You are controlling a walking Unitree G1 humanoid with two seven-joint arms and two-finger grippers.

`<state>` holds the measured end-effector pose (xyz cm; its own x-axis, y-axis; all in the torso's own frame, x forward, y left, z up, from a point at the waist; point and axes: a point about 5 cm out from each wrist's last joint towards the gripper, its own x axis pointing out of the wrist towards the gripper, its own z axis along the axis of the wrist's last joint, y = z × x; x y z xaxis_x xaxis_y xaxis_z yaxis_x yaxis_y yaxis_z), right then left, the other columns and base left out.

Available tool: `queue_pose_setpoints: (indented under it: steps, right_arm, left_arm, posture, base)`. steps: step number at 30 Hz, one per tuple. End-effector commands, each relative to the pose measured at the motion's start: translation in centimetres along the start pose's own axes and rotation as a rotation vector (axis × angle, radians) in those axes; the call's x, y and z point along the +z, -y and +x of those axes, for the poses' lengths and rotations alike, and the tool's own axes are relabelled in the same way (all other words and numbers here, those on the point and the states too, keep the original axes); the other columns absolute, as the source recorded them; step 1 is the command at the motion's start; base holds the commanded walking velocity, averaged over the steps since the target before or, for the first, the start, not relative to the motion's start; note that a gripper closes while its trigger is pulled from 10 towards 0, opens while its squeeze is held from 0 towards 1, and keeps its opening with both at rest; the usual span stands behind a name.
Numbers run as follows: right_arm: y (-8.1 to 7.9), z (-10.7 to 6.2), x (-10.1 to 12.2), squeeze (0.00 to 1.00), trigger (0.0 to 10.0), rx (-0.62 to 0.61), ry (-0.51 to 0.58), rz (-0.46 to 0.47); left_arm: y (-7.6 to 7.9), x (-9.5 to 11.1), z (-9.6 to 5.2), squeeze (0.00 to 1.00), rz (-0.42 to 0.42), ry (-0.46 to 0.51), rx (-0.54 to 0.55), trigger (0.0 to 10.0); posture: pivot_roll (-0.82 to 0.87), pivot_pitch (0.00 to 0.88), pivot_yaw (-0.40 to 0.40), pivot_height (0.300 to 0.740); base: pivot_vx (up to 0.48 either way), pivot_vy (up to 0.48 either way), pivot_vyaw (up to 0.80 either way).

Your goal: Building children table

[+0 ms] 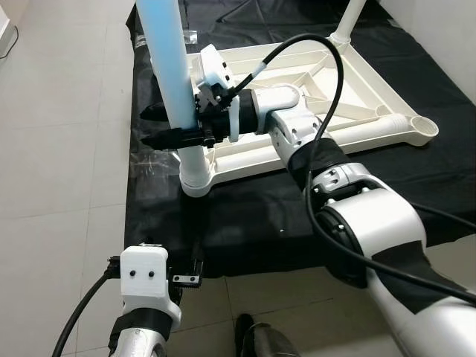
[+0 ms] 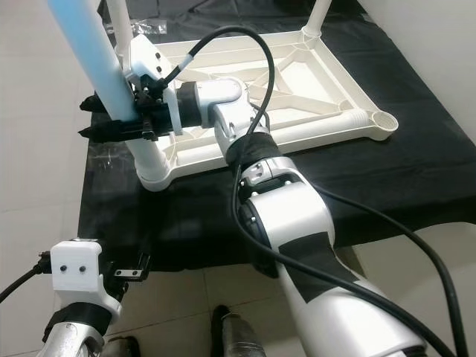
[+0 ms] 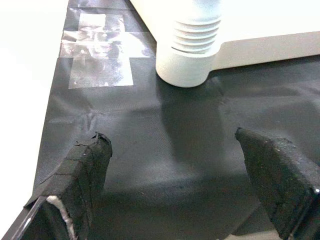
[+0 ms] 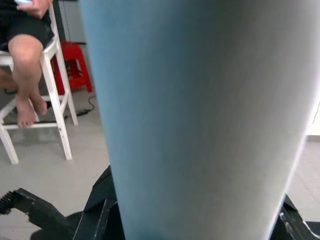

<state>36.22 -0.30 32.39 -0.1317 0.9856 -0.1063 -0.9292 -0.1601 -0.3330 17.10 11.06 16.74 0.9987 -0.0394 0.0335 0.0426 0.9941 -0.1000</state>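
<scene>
An upside-down white plastic children's table top (image 1: 349,89) with ribbed underside lies on a black fabric sheet (image 1: 245,216) spread over a work table above a pale tiled floor (image 1: 59,149). At the table's near left corner a pale blue plastic tube leg (image 1: 169,67) stands upright in a white threaded corner socket (image 1: 195,169). The right gripper (image 1: 165,125), reaching across from the robot's right on its silver arm, has its two long black fingers closed around this blue leg just above the socket, one finger on each side of the tube; in the right wrist view the leg (image 4: 200,115) sits directly in front of the camera. The near right corner socket (image 1: 420,128) is open, and another white leg (image 1: 348,22) rises from the far corner. The left gripper (image 3: 175,185) hangs low over the near edge of the black sheet, fingers spread wide apart and holding nothing, with the threaded socket (image 3: 189,50) ahead of it. Clear tape patches (image 3: 97,55) fix the sheet's corner. In the background a person's bare legs (image 4: 25,75) rest on a white wooden chair (image 4: 55,100) beside a small red stool (image 4: 75,70).
</scene>
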Motion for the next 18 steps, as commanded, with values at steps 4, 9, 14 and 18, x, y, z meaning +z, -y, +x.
queue_pose_setpoints:
  steps: [4, 9, 14, 18]
  right_arm:
    - [-1.1, 0.6, -3.5, 0.0, 10.0, 0.024, 0.003, 0.219]
    - [-1.0, 1.1, -4.0, 0.0, 10.0, -0.048, 0.061, 0.288]
    - [-1.2, 1.2, -4.1, 0.0, 10.0, -0.031, 0.093, 0.315]
    - [-1.6, 1.3, -4.7, 0.0, 10.0, -0.002, 0.088, 0.312]
  left_arm:
    - [0.1, -0.5, -0.2, 0.0, 0.002, -0.022, 0.01, 10.0]
    - [0.0, -0.4, -0.1, 0.0, 0.001, -0.017, 0.013, 10.0]
    - [0.1, -0.3, -0.2, 0.0, 0.003, -0.016, 0.013, 10.0]
    - [0.0, -0.3, -0.2, 0.0, 0.005, -0.018, 0.016, 10.0]
  posture:
    - [0.04, 0.287, -0.138, 0.74]
    - [0.04, 0.287, -0.138, 0.74]
    - [0.04, 0.286, -0.141, 0.74]
    - [0.05, 0.289, -0.143, 0.74]
  base:
    - [0.0, 0.0, 0.0]
    - [0.0, 0.0, 0.0]
    - [0.0, 0.0, 0.0]
    - [0.0, 0.0, 0.0]
